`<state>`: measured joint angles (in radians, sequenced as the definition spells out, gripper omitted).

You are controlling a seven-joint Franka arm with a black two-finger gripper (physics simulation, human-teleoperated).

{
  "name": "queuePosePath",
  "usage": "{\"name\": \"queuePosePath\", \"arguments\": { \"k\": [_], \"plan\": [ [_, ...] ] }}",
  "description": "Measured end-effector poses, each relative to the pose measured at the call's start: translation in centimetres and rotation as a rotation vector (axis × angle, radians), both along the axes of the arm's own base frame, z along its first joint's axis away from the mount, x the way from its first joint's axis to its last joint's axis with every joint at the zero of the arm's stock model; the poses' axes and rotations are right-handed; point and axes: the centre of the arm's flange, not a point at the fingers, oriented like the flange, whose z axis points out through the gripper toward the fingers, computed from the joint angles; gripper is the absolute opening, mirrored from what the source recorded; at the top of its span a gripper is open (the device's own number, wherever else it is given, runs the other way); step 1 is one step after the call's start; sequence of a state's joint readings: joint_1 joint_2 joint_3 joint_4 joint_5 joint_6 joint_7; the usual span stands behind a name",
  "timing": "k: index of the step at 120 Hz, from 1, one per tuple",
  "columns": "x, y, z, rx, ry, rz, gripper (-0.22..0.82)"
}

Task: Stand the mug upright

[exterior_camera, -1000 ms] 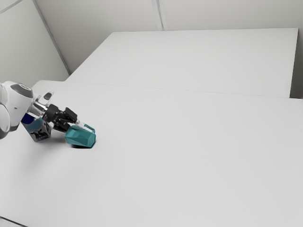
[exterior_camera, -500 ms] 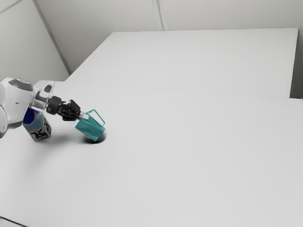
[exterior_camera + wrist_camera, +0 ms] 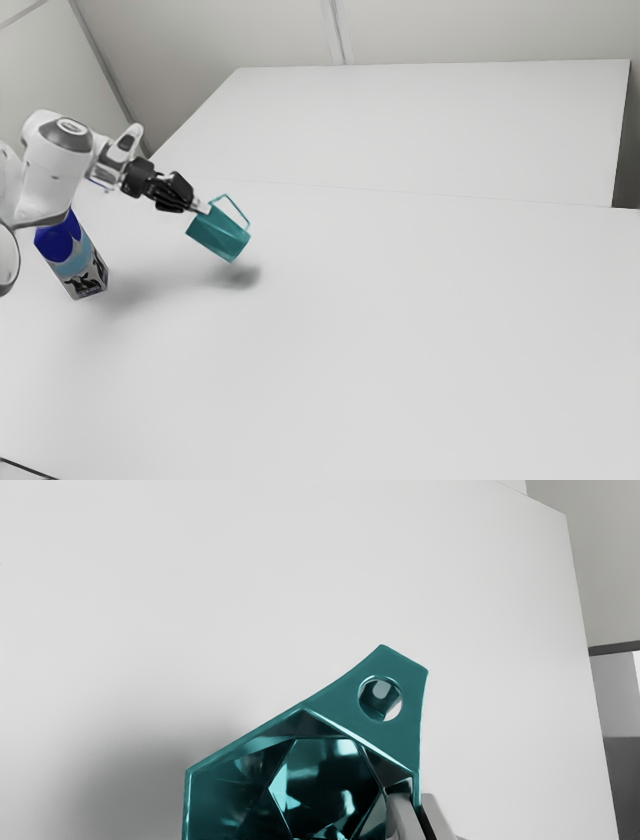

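Note:
In the exterior view my gripper (image 3: pixel 203 208) holds the teal mug (image 3: pixel 218 235) in the air, its shadow on the table below it. The mug is tilted, opening toward the hand, with its handle on the upper side. In the wrist view the gripper (image 3: pixel 417 812) is shut on the wall of the mug (image 3: pixel 230 790) near the handle, one finger inside the rim and the other outside. The mug's faceted inside is visible.
A blue and white carton (image 3: pixel 73 257) stands on the white table (image 3: pixel 400 330) beneath the arm, at the exterior view's left. Another white surface (image 3: pixel 420 125) lies beyond the table, in front of the walls.
My hand has lifted the mug off the table and moved it toward the exterior view's right. The mug has turned from lying on its side to a slanted pose, handle raised.

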<state>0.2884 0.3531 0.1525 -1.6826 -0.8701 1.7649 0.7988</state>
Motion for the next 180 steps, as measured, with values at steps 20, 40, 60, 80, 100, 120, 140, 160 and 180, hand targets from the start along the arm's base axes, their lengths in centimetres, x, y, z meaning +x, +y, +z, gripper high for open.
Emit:
{"name": "queuePosePath", "arguments": {
  "k": [20, 40, 60, 80, 100, 120, 140, 160, 180],
  "plan": [
    [1.5, -1.7, 0.8, 0.128, 0.033, -0.066, -0.18],
    [3.2, -3.3, 2.8, 0.307, 0.060, -0.123, -0.18],
    [4.7, -5.6, 4.2, 0.488, 0.090, -0.149, -0.18],
    [6.1, -8.3, 2.3, 0.601, 0.127, -0.144, -0.18],
    [7.0, -10.6, -1.1, 0.673, 0.169, -0.106, -0.18],
    [7.2, -11.3, -2.9, 0.685, 0.199, -0.030, -0.18],
    [7.4, -11.3, -2.8, 0.683, 0.215, 0.045, 0.07],
    [7.4, -11.5, -1.8, 0.677, 0.221, 0.104, 0.36],
    [7.2, -11.9, 0.4, 0.671, 0.222, 0.145, 0.49]
  ]
}}
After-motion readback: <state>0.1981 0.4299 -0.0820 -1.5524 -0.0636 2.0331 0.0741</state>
